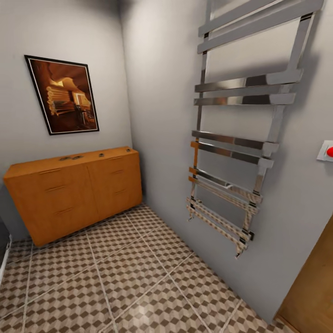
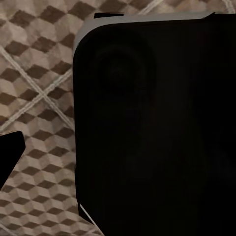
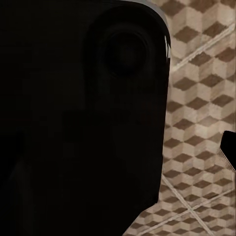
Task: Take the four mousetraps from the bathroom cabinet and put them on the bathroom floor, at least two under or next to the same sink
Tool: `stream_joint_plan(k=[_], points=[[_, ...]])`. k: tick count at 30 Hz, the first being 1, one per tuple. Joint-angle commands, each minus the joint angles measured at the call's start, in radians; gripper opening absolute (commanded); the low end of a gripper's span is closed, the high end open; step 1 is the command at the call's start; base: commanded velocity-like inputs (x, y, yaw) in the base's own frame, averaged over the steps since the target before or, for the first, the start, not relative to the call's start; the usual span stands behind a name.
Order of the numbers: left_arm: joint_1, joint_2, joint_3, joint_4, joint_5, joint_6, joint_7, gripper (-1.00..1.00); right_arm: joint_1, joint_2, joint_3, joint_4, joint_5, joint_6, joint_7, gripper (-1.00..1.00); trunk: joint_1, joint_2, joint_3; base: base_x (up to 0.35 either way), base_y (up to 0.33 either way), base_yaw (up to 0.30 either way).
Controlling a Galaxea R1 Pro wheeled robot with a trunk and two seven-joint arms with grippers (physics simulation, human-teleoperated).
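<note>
Grey walls close in a narrow bathroom corner, with a framed picture [image 1: 62, 95] at about ten o'clock in the head view and a chrome towel rail [image 1: 240, 138] climbing the wall toward two o'clock. Low at nine o'clock stands the cabinet [image 1: 74, 194], orange-brown with stacked drawers, and on its top lie small dark specks that look to be the mousetraps [image 1: 70, 158], with two more dots further along toward the corner; they are too small to make out in detail. Cube-patterned bathroom floor [image 1: 129, 273] spreads from the cabinet's foot down to six o'clock. Both wrist views look down past a dark rounded body at that same tiling, and whether either gripper's fingers are spread or pressed together cannot be told. Judging by their size, the traps should be light, stiff and flat, sitting low on the wood, so a pinch across the short edges of the base, clear of the thin metal parts, seems safest.
</note>
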Motion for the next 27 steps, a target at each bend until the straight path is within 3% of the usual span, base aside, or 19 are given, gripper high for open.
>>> stream_joint_plan(k=[1, 27], points=[[0.0, 0.0, 0.001, 0.0, 0.001, -0.002, 0.0, 1.0, 0.0, 0.0, 0.001, 0.0, 0.0, -0.003, 0.0, 1.0, 0.0, 0.0, -0.001, 0.0, 0.0, 0.274], [0.0, 0.0, 0.001, 0.0, 0.001, -0.003, 0.0, 1.0, 0.0, 0.0, 0.001, 0.0, 0.0, -0.003, 0.0, 1.0, 0.0, 0.0, -0.001, 0.0, 0.0, 0.274]])
